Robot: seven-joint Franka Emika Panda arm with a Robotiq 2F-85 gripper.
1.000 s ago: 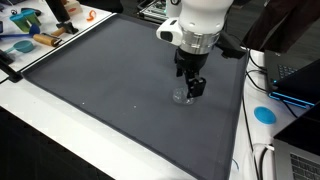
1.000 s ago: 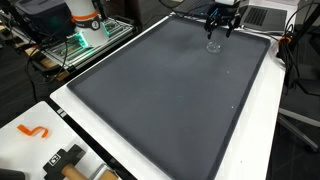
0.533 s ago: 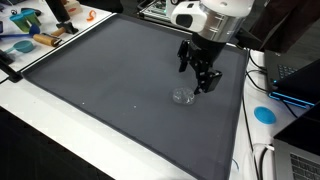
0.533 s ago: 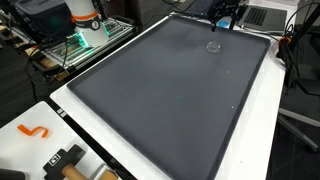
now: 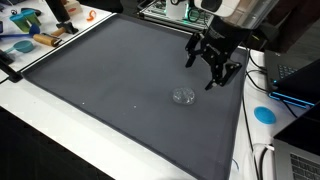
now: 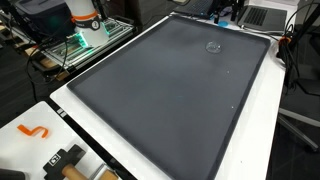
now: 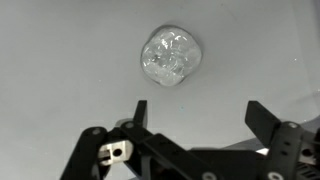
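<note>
The arm, at the upper right of an exterior view, wears a smooth, rounded white casing. Its claw is matt black with jointed fingers; a small silvery fitting shows at the wrist view's lower left.

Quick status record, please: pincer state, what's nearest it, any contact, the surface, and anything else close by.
pincer: open, holding nothing
nearest thing: small clear object, round, looks like a flattish, lumpy blob; gel or putty, cannot tell
contact: none; the pincer hangs above it and to one side, fingers apart from it
surface: dark grey mat on a white table
object position: on the mat, close to one edge
nearby: blue disc on the table, off the mat
</note>
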